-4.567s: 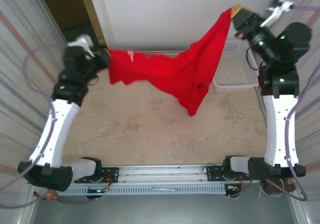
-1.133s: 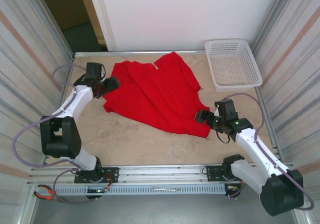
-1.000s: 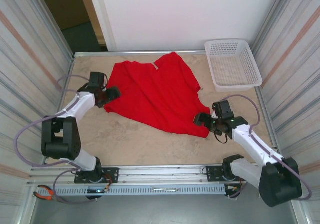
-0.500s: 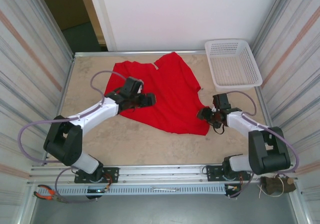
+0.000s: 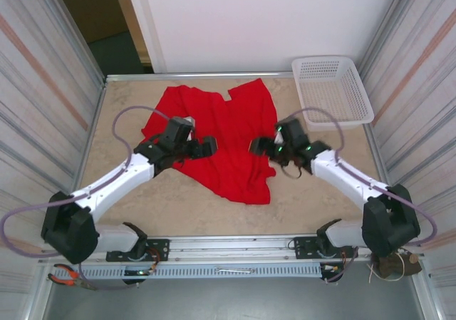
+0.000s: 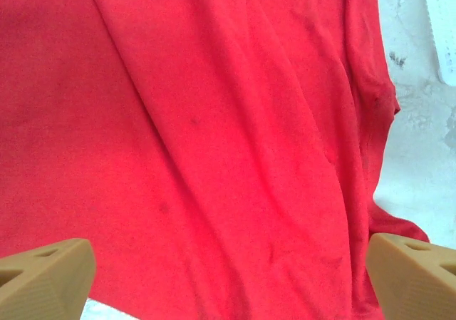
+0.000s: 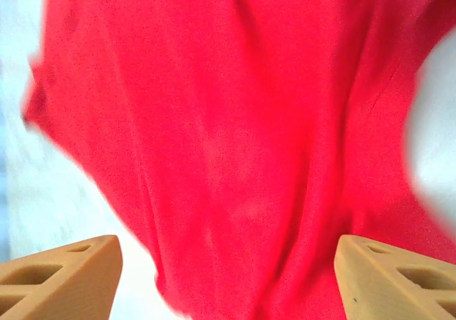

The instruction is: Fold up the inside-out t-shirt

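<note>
The bright red short-sleeved cotton t-shirt (image 5: 228,120) lies spread and rumpled on the mottled beige table top (image 5: 178,199). It sits toward the far middle, left of the white plastic mesh basket (image 5: 331,92) and apart from it. The left gripper (image 5: 207,146) is over the shirt's left half, its tan ridged fingers (image 6: 44,277) spread wide, with only cloth showing below the gap. The right gripper (image 5: 255,147) is over the shirt's right edge, jaws likewise wide and gripping nothing. Its wrist view is blurred, so it is perhaps moving fast, well clear of the fabric.
</note>
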`<state>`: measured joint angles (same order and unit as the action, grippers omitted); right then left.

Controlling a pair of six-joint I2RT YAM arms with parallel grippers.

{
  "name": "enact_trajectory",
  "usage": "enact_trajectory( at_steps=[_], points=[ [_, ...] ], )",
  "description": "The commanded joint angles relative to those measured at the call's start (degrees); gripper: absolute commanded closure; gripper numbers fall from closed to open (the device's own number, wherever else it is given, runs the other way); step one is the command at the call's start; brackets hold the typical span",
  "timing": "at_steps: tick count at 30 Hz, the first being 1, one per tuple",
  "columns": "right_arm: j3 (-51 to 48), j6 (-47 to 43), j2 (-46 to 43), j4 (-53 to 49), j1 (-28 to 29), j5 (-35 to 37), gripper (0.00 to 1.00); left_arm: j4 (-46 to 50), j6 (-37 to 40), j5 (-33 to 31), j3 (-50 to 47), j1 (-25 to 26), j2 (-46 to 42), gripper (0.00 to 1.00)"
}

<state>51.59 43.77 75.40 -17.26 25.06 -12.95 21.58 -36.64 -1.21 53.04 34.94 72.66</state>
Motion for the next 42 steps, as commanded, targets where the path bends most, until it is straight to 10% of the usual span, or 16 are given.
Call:
enact_trajectory(
  at_steps=[1, 17, 26, 30, 33, 42],
  points=[
    [8.36, -6.72, 7.56, -6.0, -6.48, 2.67, 0.2, 2.16, 2.14, -4.36, -2.01, 4.17, -1.54, 0.01],
    [29.77, -11.52, 40.33, -9.73, -8.27, 7.33, 0.23, -4.24, 4.77, -7.33, 16.4, 29.74, 29.66, 0.01],
    [30.88, -10.9, 42.1, -8.68, -8.62, 3.6, 0.76, -4.11, 3.77, -5.92, 21.54, 30.89, 39.98, 0.03],
    [31.94, -10.81, 41.72, -8.81, -8.78, 1.4, 1.0, -3.93, 3.84, -5.89, 22.79, 30.72, 41.4, 0.29],
    [32.5, -10.81, 38.75, -8.19, -9.3, -0.8, 1.0, -2.5, 4.55, -3.87, 23.95, 28.64, 42.08, 1.0],
    [53.53, -4.71, 20.62, -7.32, -17.29, -10.81, 1.0, 3.36, 19.13, -4.73, 34.3, 9.9, 11.89, 1.0]
  ],
)
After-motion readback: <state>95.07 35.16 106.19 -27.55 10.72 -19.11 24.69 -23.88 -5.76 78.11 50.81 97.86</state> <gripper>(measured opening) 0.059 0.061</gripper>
